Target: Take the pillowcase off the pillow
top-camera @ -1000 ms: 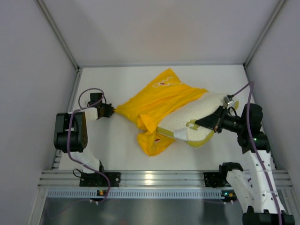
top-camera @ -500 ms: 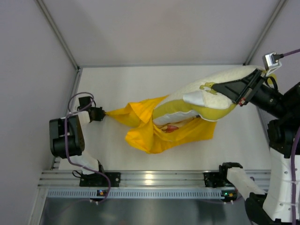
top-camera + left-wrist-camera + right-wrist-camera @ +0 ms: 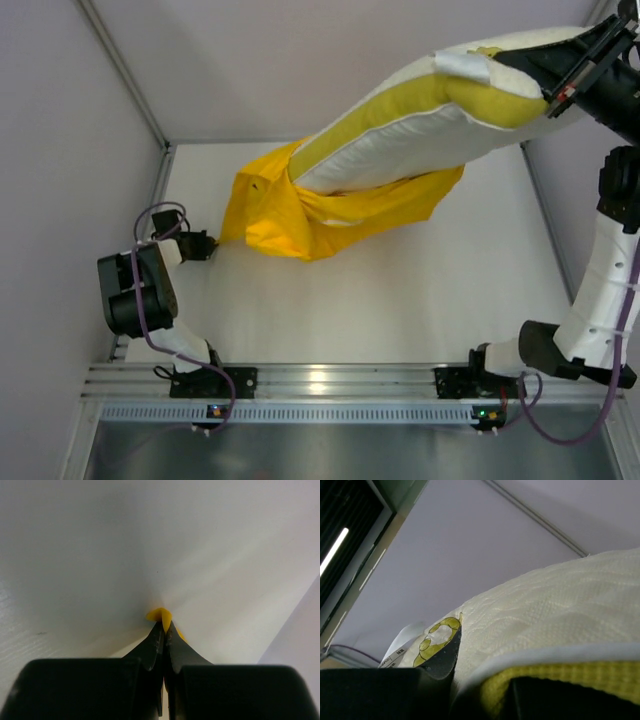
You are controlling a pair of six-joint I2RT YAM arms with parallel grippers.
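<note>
The cream pillow (image 3: 420,120) hangs high in the air, tilted from upper right down to the left. My right gripper (image 3: 560,85) is shut on its upper corner, beside the yellow emblem (image 3: 436,637) and white tag (image 3: 402,642); the pillow (image 3: 545,625) fills the lower right of the right wrist view. The bright yellow pillowcase (image 3: 290,215) still wraps the pillow's lower end and drapes to the table. My left gripper (image 3: 205,245) is shut on the pillowcase's left corner, low over the table; a yellow tip (image 3: 160,615) pokes out between the shut jaws.
White table (image 3: 400,300) with a metal rail (image 3: 320,385) along the near edge. Grey walls (image 3: 70,150) close in the left, right and back. Left arm cable (image 3: 155,220) loops near the left wall.
My right gripper has lifted the pillow up and to the far right, drawing it further out of the pillowcase. The pillowcase has stretched upward. My left gripper has stayed at the left, holding the corner.
</note>
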